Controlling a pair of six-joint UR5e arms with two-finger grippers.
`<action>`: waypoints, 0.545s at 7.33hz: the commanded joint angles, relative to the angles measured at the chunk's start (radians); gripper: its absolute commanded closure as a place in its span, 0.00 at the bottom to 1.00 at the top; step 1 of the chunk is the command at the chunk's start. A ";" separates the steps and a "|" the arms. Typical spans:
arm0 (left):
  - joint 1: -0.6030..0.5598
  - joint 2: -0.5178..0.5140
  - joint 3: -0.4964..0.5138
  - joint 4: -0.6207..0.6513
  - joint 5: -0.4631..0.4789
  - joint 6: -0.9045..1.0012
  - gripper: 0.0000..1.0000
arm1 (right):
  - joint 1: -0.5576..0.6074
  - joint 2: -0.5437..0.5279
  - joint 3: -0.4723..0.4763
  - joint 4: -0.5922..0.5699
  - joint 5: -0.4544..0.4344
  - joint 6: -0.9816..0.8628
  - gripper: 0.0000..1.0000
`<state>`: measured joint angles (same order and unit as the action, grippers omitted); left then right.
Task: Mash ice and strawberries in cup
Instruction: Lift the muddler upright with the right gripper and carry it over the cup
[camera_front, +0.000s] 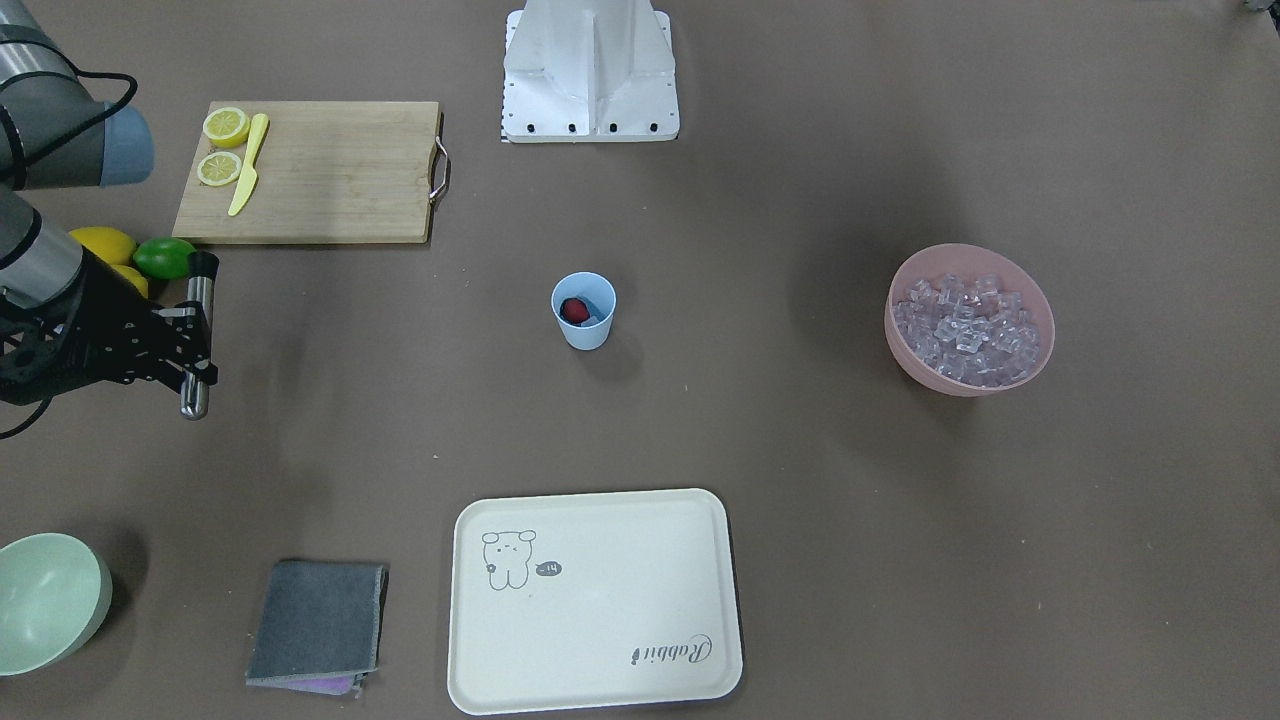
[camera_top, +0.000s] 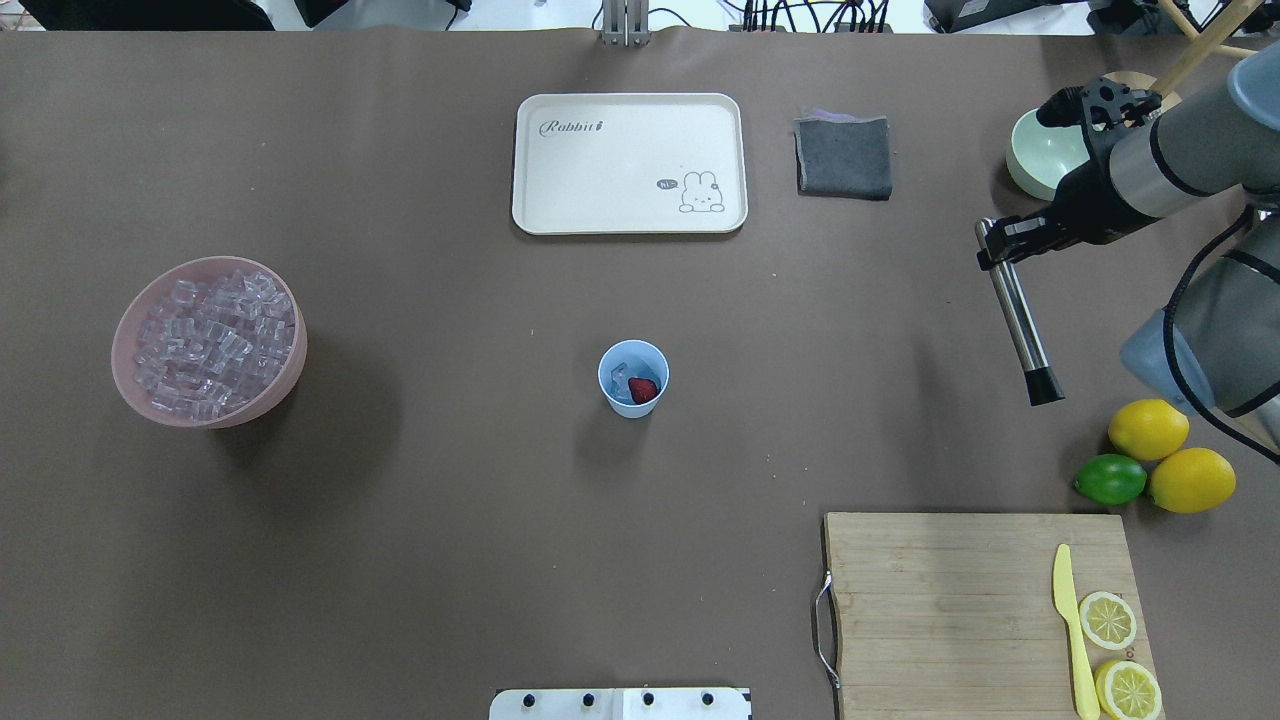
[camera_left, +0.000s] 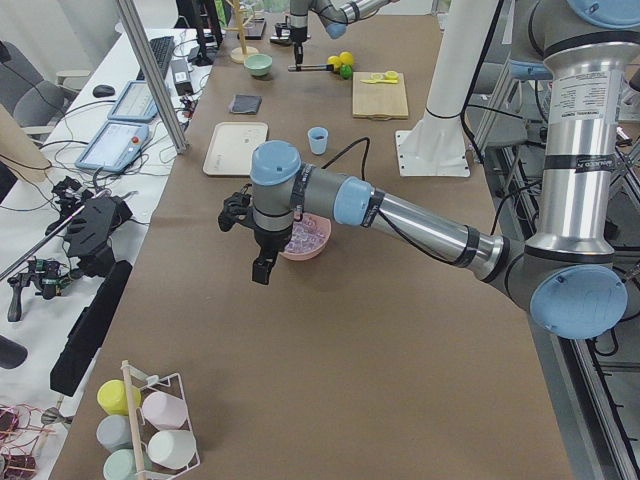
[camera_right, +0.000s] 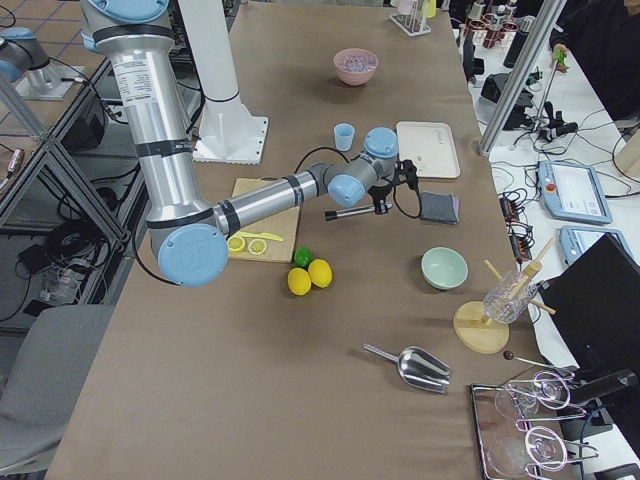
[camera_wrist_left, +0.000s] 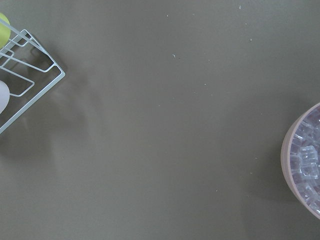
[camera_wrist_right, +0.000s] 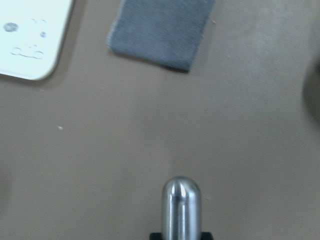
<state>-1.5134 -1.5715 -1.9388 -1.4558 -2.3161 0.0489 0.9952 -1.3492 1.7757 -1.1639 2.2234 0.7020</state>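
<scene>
In the front-facing view, the cup (camera_front: 584, 328) stands mid-table, well apart from both arms, with the strawberry (camera_front: 573, 310) inside it. The ice (camera_front: 968, 322) is heaped in the pink bowl (camera_front: 900, 350), far off at this view's right. At the left, the right gripper (camera_front: 196, 345) is clamped around a steel muddler (camera_front: 201, 295), which is held roughly level above the table near the lime (camera_front: 165, 257).

From overhead, the muddler's black end points toward the lemons (camera_top: 1148, 428). In the cup we see what looks like one clear piece of ice beside the strawberry, though it is small and hard to make out.

From the table's left end, the left gripper (camera_left: 262, 268) hangs just beside the pink bowl. We cannot tell whether its jaws are wide or narrow.

The left wrist camera shows bare table, the bowl's edge at the right and a wire rack (camera_wrist_left: 30, 75) at the left.

The right wrist camera shows the muddler's rounded steel end near us. The grey cloth (camera_wrist_right: 160, 30) and a corner of the tray (camera_wrist_right: 25, 45) lie farther off.
</scene>
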 joint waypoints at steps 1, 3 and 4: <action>0.004 -0.012 0.047 -0.005 -0.002 0.003 0.02 | -0.147 0.084 0.199 0.009 -0.222 0.240 1.00; 0.006 -0.009 0.041 -0.003 -0.003 0.002 0.02 | -0.390 0.189 0.254 0.015 -0.584 0.315 1.00; 0.006 -0.008 0.044 -0.003 -0.003 0.002 0.02 | -0.433 0.203 0.290 0.016 -0.644 0.348 1.00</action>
<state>-1.5084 -1.5805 -1.8966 -1.4592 -2.3191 0.0511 0.6550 -1.1845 2.0220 -1.1508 1.7143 1.0046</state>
